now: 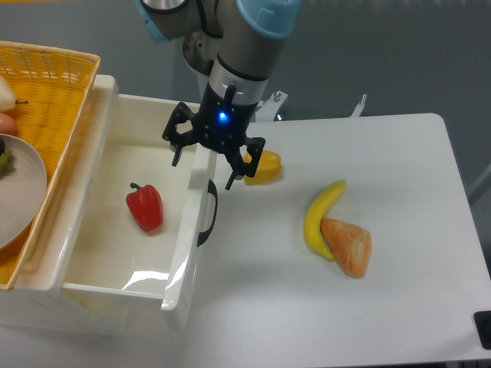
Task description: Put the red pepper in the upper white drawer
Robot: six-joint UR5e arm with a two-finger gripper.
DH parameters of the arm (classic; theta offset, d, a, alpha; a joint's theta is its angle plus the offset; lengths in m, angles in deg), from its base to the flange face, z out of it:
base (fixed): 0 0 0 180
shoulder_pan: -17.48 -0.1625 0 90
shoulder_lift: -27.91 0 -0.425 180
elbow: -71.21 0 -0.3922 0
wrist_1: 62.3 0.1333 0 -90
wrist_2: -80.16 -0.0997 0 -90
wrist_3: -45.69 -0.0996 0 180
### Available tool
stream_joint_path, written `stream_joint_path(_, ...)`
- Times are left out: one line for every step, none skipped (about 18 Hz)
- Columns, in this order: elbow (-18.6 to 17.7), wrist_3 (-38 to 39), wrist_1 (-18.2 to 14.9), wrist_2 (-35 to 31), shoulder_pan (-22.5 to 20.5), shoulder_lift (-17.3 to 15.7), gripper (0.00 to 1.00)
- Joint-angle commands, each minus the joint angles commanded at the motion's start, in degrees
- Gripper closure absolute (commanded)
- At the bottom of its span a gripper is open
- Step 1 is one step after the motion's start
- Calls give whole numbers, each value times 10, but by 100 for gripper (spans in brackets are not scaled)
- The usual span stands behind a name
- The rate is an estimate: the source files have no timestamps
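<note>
1 red pepper (145, 208) lies in the upper white drawer (115, 289), left below the gripper (204, 162), whose fingers are spread apart, empty.

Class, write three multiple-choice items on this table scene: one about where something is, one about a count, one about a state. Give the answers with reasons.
1. Where is the glossy red pepper?
A. on the tabletop
B. inside the white plastic drawer
C. in the yellow woven basket

2. How many yellow foods lie on the white table?
A. one
B. two
C. four

3. What is the black two-finger gripper doing?
A. open, holding nothing
B. shut on the pepper
C. shut on the banana

Answers: 1 B, the pepper rests on the drawer floor. 2 B, a yellow pepper and a banana. 3 A, its fingers are spread and empty above the drawer's front wall.
</note>
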Motion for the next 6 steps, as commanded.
stream_joint_path(0,-11,0,-1,-2,1,0)
stream_joint_path(0,-15,1,-1,-3,1,0)
stream_joint_path(0,-16,3,-2,-5,1,0)
stream_joint_path(1,-17,3,-3,-6,2,0)
stream_joint_path(0,-17,3,-3,-10,2,0)
stream_joint_path(0,-17,3,-3,-15,2,0)
